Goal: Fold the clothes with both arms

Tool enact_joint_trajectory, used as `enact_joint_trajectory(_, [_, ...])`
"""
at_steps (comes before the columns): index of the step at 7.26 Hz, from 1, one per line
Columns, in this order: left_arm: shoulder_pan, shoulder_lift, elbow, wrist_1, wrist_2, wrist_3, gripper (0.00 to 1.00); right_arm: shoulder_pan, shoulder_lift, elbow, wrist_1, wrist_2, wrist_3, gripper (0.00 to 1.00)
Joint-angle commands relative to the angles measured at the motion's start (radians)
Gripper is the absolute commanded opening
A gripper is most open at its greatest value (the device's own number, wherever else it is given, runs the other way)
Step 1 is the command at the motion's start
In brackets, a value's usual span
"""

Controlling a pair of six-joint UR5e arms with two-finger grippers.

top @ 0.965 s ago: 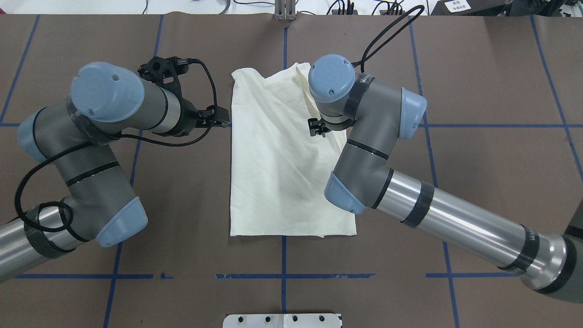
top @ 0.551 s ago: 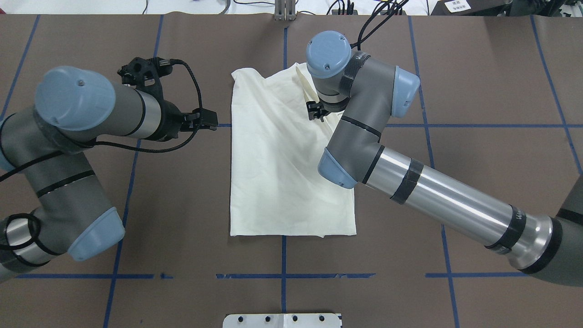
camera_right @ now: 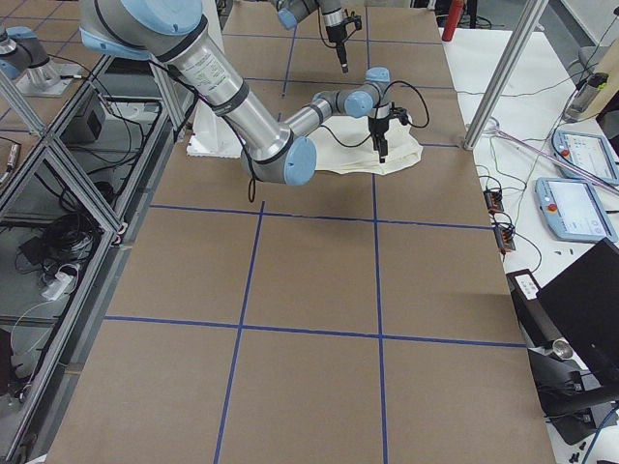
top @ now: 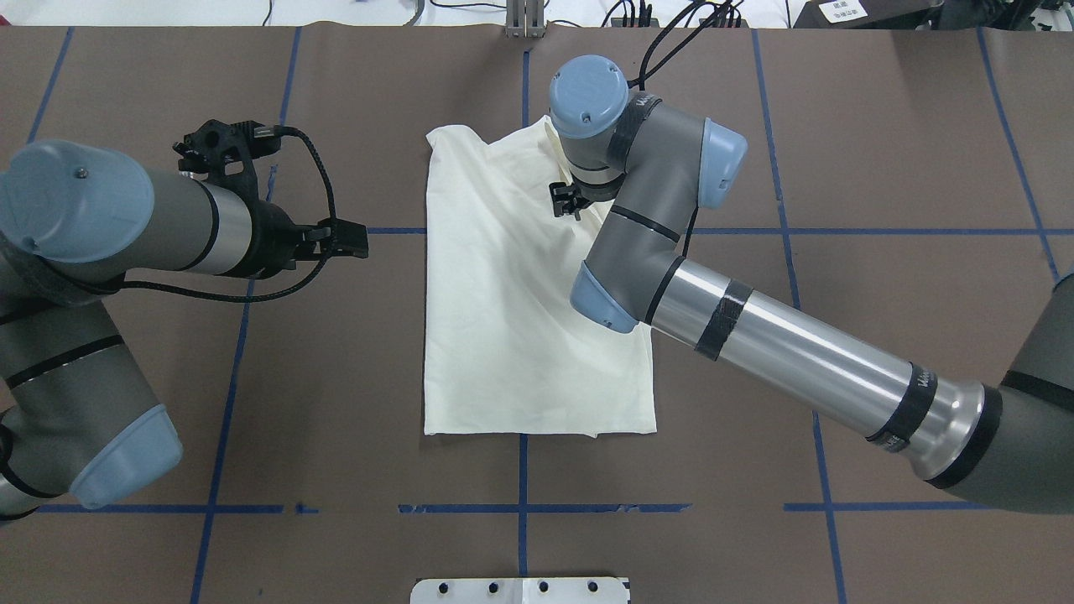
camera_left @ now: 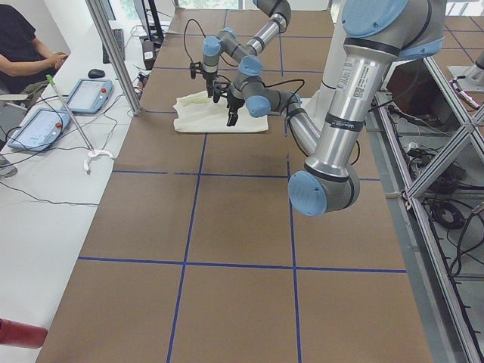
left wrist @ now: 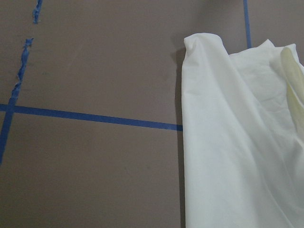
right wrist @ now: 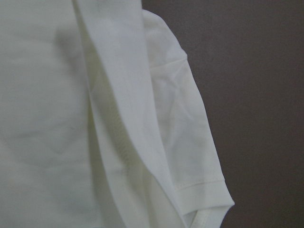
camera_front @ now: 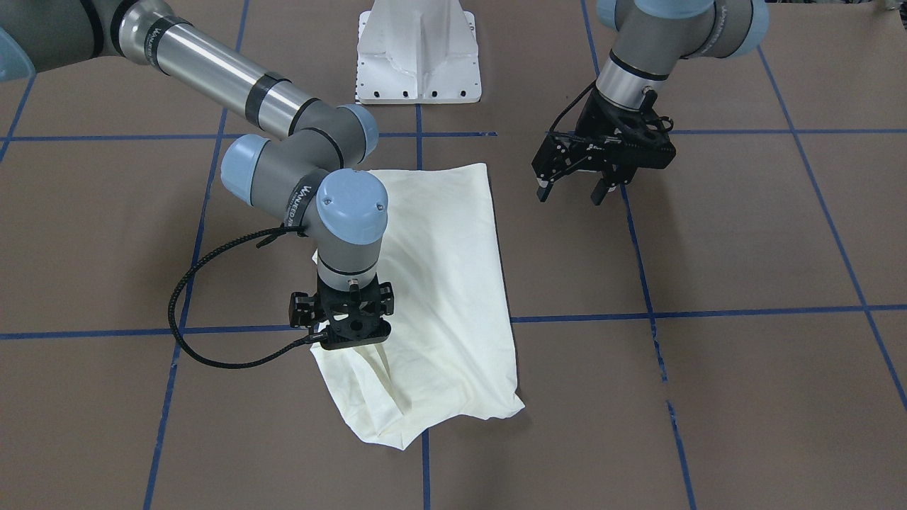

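On the left of the overhead view, the grey left arm with light blue joint caps (top: 168, 222) stands over the bare brown tabletop with blue tape lines (top: 881, 126). Its black two-finger tool (camera_front: 570, 193) hangs near the long left edge of the garment but apart from it. The fingers are spread wide, with nothing between them. I judge it waits there so that it does not disturb the cloth and leaves room for the other arm.

In the middle lies the cream short-sleeved T-shirt (top: 503, 335), plain side up and flat on the tabletop, folded to a narrow rectangle. Its long axis runs from the robot's side to the far side. The straight hem points to the robot and the shoulder end points away. At the far right corner a folded-in sleeve (camera_front: 375, 382) lies slanted over the body.

On the right, the grey right arm (top: 780, 352) reaches across the shirt. Its black tool (top: 564, 200) points straight down at this sleeve, very near or touching the cloth. Whether its fingers are apart or pressed together, you cannot tell from these views. Probably it is placed there to take the sleeve and tidy it before a fold across the long axis.
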Motion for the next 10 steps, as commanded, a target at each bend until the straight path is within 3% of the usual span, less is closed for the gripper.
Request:
enact_joint_trajectory(1, [0.002,-0.007,-0.001,0.001,-0.001,0.001,1.0,0.012,0.008,-0.063,0.072,0.005,-0.002,1.0])
enact_joint_trajectory(5, [0.003,-0.015,-0.001,0.001,-0.004,-0.008,1.0,0.156,0.005,-0.259,0.227,0.0,-0.134,1.0])
enact_joint_trajectory(6, [0.003,-0.014,-0.001,0.001,-0.007,-0.007,1.0,0.167,0.008,-0.262,0.235,0.002,-0.14,1.0])
enact_joint_trajectory(8, [0.003,-0.014,0.0,-0.001,-0.01,-0.005,1.0,0.183,0.025,-0.222,0.234,0.054,-0.136,1.0])
enact_joint_trajectory(10, [0.031,-0.029,0.0,-0.015,-0.068,-0.136,1.0,0.187,-0.025,-0.048,0.147,0.17,-0.131,1.0])
